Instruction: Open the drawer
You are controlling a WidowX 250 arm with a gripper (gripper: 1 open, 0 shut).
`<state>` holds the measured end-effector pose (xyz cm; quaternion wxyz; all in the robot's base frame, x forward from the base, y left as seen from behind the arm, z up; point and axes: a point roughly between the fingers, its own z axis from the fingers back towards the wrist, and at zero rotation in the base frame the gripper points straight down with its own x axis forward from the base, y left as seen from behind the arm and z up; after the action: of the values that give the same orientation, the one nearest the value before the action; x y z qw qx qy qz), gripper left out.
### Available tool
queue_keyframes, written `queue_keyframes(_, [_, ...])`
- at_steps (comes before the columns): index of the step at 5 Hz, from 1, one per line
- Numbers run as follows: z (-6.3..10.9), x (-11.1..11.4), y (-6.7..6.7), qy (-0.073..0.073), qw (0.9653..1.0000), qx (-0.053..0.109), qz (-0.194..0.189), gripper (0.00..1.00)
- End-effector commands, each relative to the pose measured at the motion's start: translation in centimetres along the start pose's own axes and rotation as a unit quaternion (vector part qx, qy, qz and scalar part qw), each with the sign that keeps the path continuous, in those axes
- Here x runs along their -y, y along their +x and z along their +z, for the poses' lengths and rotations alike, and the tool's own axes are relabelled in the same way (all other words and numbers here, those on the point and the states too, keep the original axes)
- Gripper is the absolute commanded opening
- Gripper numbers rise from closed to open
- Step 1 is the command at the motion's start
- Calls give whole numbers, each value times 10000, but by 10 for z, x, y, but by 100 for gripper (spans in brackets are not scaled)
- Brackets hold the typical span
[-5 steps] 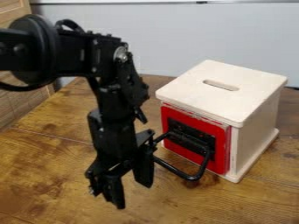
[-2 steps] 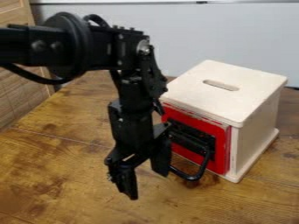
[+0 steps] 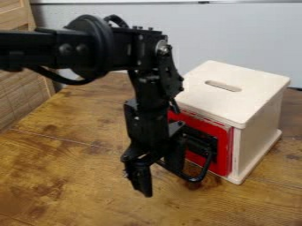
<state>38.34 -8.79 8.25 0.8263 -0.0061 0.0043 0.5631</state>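
End effector [image 3: 162, 179] wide, lowered by the black wire loop handle [image 3: 196, 177], presumably to hook it; red-fronted drawer [image 3: 220, 136] faces the desk's [image 3: 71, 181] near edge.

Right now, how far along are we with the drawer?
Not opened yet: the red drawer front looks seated in the pale wooden casing. In hand is the approach: the open end effector is down beside the black loop handle, with no grip visible. Left to do: hook or grasp the handle, then pull the drawer out.
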Motion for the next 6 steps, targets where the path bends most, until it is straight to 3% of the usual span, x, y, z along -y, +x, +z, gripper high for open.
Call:
queue_keyframes(1, [25,16,-9,-362,9993,24,-100,100])
queue_keyframes(6, [23,35,-8,-401,9992,49,8,100])
